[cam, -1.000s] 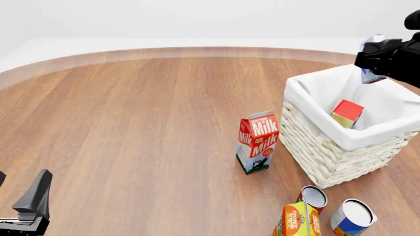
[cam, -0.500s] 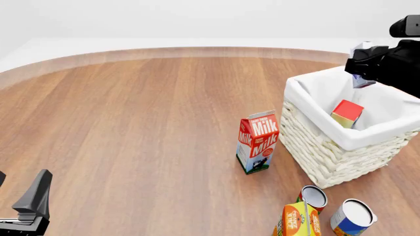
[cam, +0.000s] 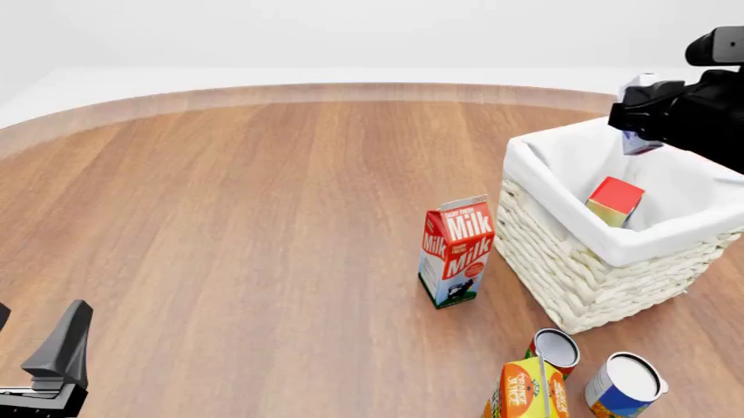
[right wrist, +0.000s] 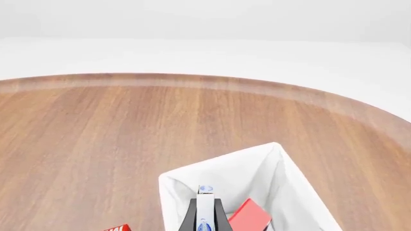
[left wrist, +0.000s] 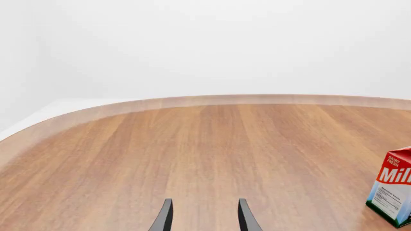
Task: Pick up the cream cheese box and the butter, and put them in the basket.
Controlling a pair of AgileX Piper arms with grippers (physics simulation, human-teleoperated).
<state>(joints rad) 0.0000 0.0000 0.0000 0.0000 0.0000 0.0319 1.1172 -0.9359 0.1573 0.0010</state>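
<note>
- Two arms share a round wooden table (cam: 233,218). Front view: the right hand (cam: 643,131) hangs over the far rim of the basket (cam: 581,270) at the table's right side, clenched on the cream cheese box (cam: 640,139), a small white box which shows both above and below the dark fingers.
- The butter (cam: 615,200) lies inside the basket, tilted against the white lining, one red end up and a yellow face showing.
- A red milk carton (cam: 456,251) stands upright just left of the basket, apart from its wicker wall.
- Near the front edge, three more things stand close together: a small can (cam: 556,350), a blue can (cam: 625,384) with a white top to its right, and an orange gable-top carton (cam: 525,390) in front of the small can.
- The left hand (cam: 58,366) sits low at the front left corner, well apart from everything; its state cannot be told from here.
- Left wrist view: the left hand (left wrist: 204,216) is released, its two dark fingers (left wrist: 164,217) parted over bare wood with nothing between them. The milk carton (left wrist: 393,192) shows at the picture's edge, farther along the table.
- Right wrist view: the right hand's fingers (right wrist: 190,219) press both sides of the narrow white cream cheese box (right wrist: 205,211), held over the open basket (right wrist: 257,166). The butter's (right wrist: 250,217) red face shows just beside the box, lower, within the lining.
</note>
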